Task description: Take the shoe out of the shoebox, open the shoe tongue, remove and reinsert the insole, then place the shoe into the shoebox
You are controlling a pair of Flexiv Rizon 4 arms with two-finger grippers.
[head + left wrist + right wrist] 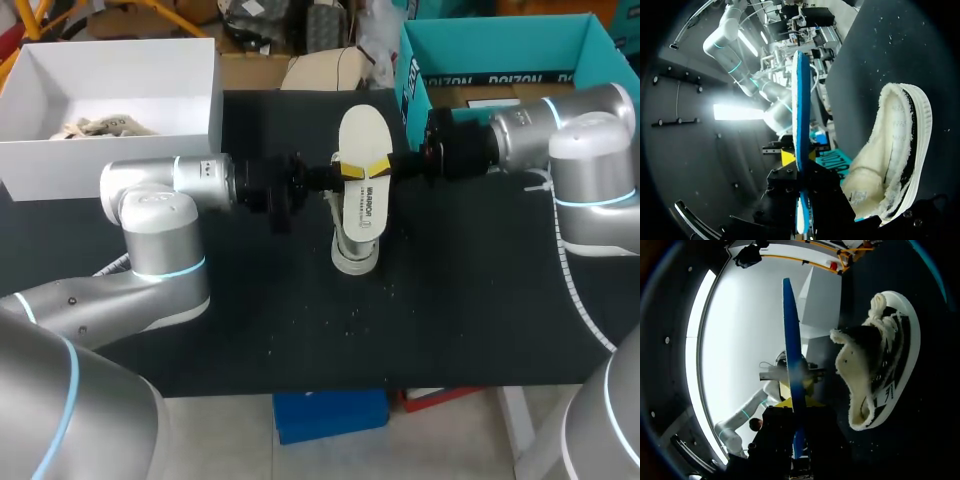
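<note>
We see the insole [360, 150] held up over the middle of the black table [450, 300], its pale upper face toward the head camera. The left claw [350, 172] comes at it from the left and the right claw [380, 167] from the right. They meet at about its middle, one on each long edge. Each claw appears to be pinching the insole, though in both wrist views dark housing hides where the fingers touch it. In those views the insole runs edge-on as a thin blue strip, straight out along each claw.

The shoe [352, 255] sits on the table right under the insole, not touching it and outside the shoebox. From the right wrist we see its fleecy opening gaping [880, 360]. The white shoebox [210, 110] stands open at the table's far left corner, well apart from the shoe, with the other shoe lying inside.
</note>
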